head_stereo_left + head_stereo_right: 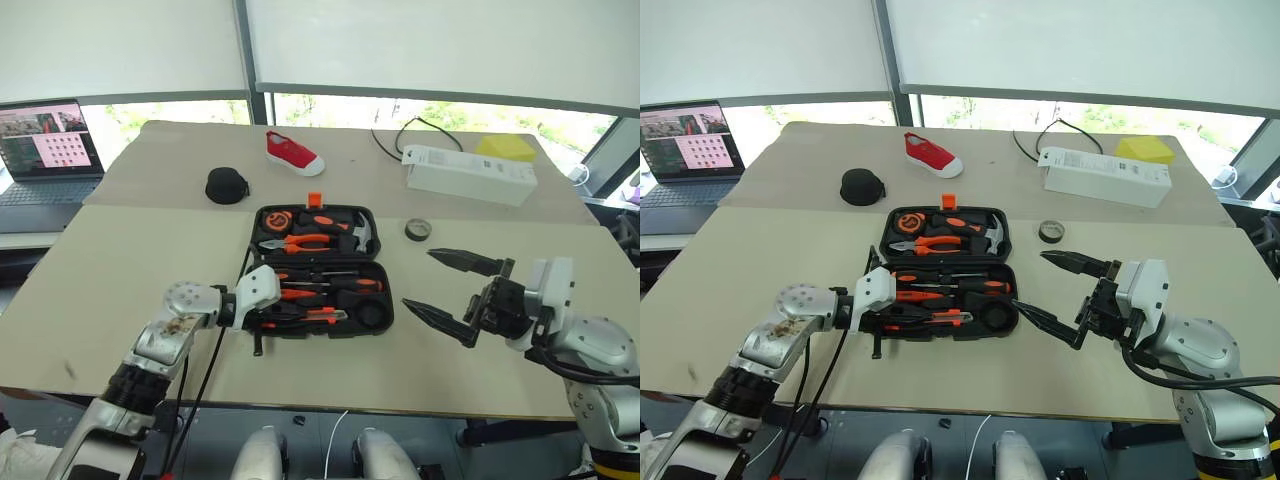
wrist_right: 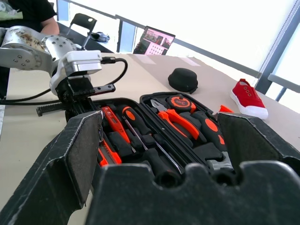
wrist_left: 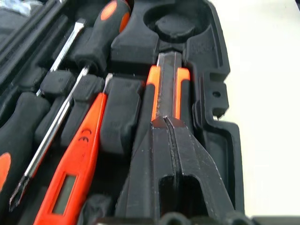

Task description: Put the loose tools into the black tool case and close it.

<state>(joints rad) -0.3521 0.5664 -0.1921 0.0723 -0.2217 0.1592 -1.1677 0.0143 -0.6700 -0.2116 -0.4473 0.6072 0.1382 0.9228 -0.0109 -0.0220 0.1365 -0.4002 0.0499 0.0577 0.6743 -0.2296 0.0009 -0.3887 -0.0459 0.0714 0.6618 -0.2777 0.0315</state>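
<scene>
The tape ring (image 1: 417,230) is lying loose on the table at centre right, just right of the open black tool case (image 1: 318,268). The right gripper (image 1: 447,291), jaws spread and empty, is hovering below it, nearer than the clenched left gripper (image 1: 258,318) at the case's lower left.

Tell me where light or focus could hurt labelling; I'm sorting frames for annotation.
Left eye view: windows behind the table glare bright, while the tool case stays evenly lit. Left wrist view: the table washes out near white, and the closed left hand looms soft over the utility knife. Right wrist view: the right hand's near fingers are soft, and the backlit sky is blown out.
</scene>
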